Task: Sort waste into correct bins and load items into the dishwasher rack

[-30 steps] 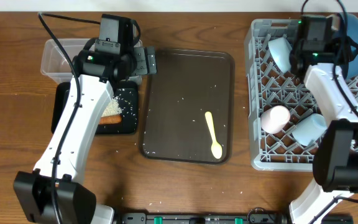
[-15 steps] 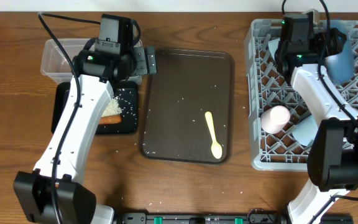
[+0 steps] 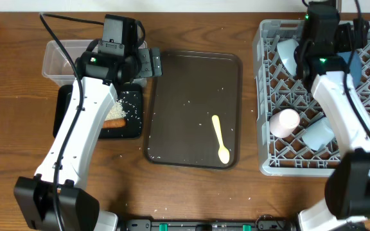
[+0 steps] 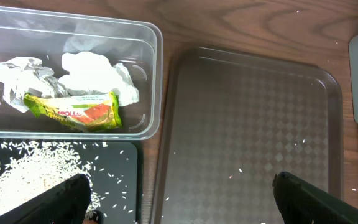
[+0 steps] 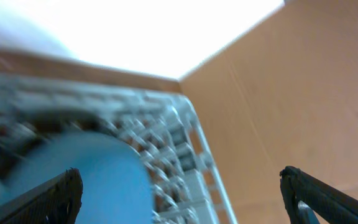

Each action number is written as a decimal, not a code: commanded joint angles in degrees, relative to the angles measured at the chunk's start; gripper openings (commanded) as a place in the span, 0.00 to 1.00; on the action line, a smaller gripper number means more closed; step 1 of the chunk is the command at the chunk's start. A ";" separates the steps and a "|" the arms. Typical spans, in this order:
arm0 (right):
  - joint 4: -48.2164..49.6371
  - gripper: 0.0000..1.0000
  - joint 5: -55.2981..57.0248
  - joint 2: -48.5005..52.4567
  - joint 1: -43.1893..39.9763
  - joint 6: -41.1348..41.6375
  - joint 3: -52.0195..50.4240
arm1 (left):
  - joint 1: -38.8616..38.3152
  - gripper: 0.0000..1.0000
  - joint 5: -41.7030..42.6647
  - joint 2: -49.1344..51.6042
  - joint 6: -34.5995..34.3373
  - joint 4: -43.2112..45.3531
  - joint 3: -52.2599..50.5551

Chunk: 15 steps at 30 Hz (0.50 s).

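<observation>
Right gripper (image 5: 179,183), mine, hangs over the far corner of the dishwasher rack (image 3: 260,96), fingers spread wide and holding nothing. The blurred blue plate (image 5: 86,177) shows just below them in the wrist view, standing among the pegs. I judge the plate is placed, so the step is to pull away cleanly: rise straight up until the fingers clear its rim, then swing toward the pale-yellow spoon (image 3: 220,138), which lies on the brown serving tray (image 3: 172,96), still outside the rack. Left gripper (image 4: 182,193) is also wide open and empty, by the clear tub (image 4: 157,81). Half a second ago my right arm leaned further left and more of the plate showed; now it covers most of it. Spoon and left arm have not moved.
</observation>
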 commanded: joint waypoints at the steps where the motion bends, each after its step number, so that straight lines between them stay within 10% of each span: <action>1: -2.97 0.99 -12.15 -4.52 4.39 10.75 0.07 | 0.15 0.96 -0.31 0.66 -0.09 -0.15 0.11; 10: -21.22 0.98 -55.30 -6.97 12.41 24.96 -0.22 | 0.15 0.96 -0.31 0.66 -0.09 -0.15 0.09; 15: -23.93 0.77 -63.65 -3.10 15.65 35.23 -1.25 | 0.15 0.96 -0.31 0.66 -0.09 -0.15 0.11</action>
